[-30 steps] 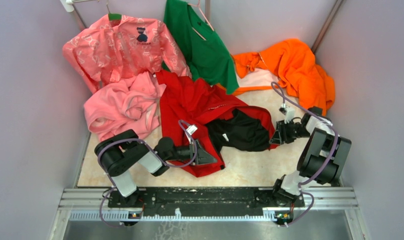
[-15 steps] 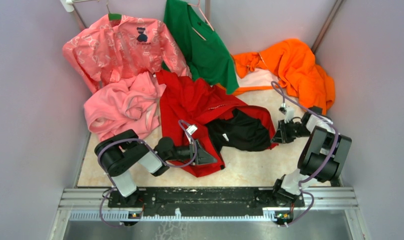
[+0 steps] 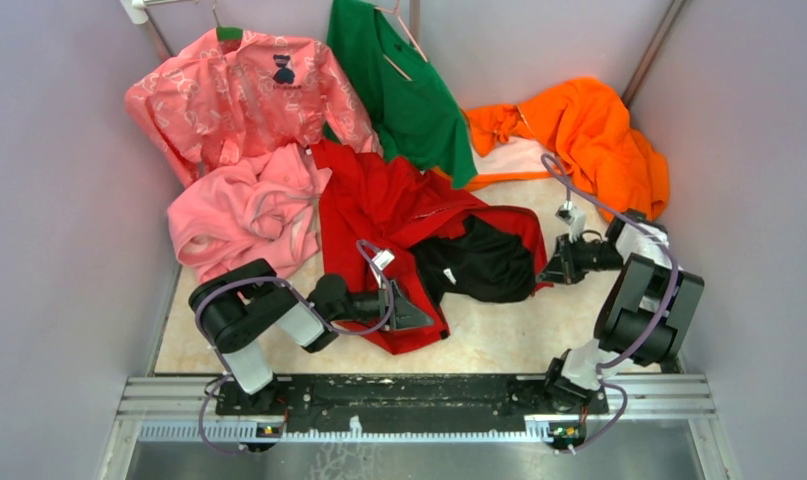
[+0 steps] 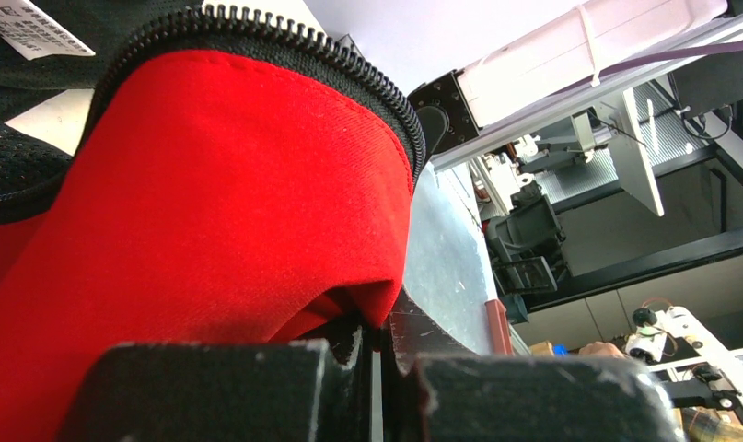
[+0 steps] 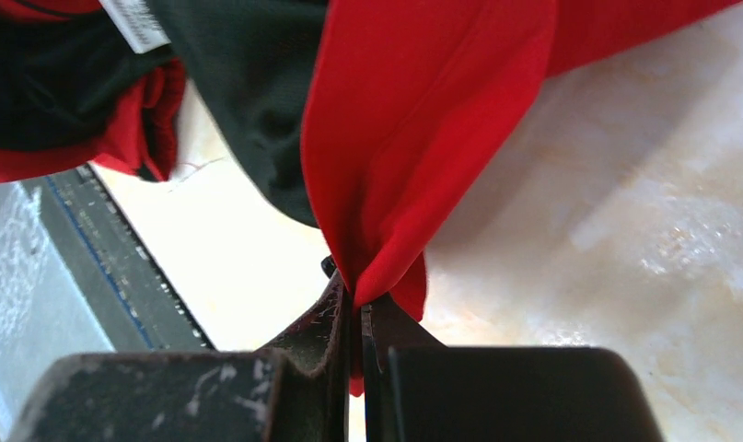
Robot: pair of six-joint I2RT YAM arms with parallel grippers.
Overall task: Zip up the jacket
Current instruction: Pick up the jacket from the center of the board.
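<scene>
Fingers (image 4: 211, 387) of my left gripper (image 4: 372, 350) pinch the jacket (image 3: 379, 205) by its zipper (image 4: 284, 41) | right gripper (image 5: 358, 318) clamps the far edge | 2 grips, probably to spread the front.

The left gripper (image 4: 375, 331) has its fingers pressed together on a fold of the jacket (image 4: 220, 212). The red cloth bulges up above them. Its dark zipper (image 4: 294, 41) arches over the fold's top. Dark lining (image 4: 17, 157) and a white label (image 4: 36, 28) lie behind. The pale tabletop (image 4: 446, 267) runs to its edge.
</scene>
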